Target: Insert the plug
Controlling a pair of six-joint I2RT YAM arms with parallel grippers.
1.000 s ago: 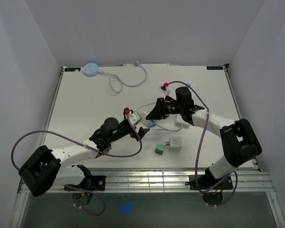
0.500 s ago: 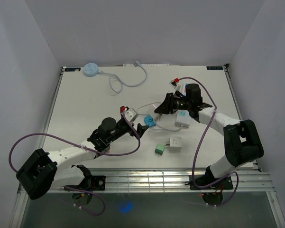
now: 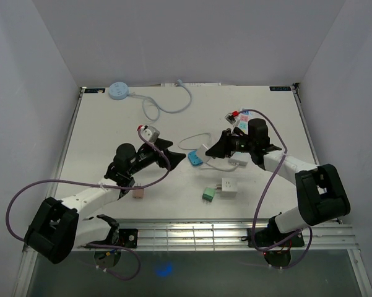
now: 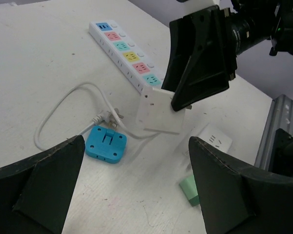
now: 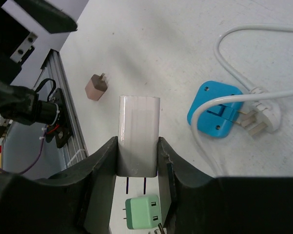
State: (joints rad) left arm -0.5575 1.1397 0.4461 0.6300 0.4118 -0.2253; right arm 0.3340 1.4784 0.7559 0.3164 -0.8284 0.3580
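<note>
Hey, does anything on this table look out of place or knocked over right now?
Nothing looks damaged or spilled. The cord's white plug lies loose beside the blue adapter, plugged into nothing, and the green adapter lies on its side. The right gripper holds a white adapter.

The top camera looks down on the table (image 3: 111, 124) from above the near edge. The left wrist camera looks right, low and close; the right wrist camera looks left and near. All share the adapter (image 3: 195, 160); both wrist views share the plug (image 4: 161, 111).
</note>
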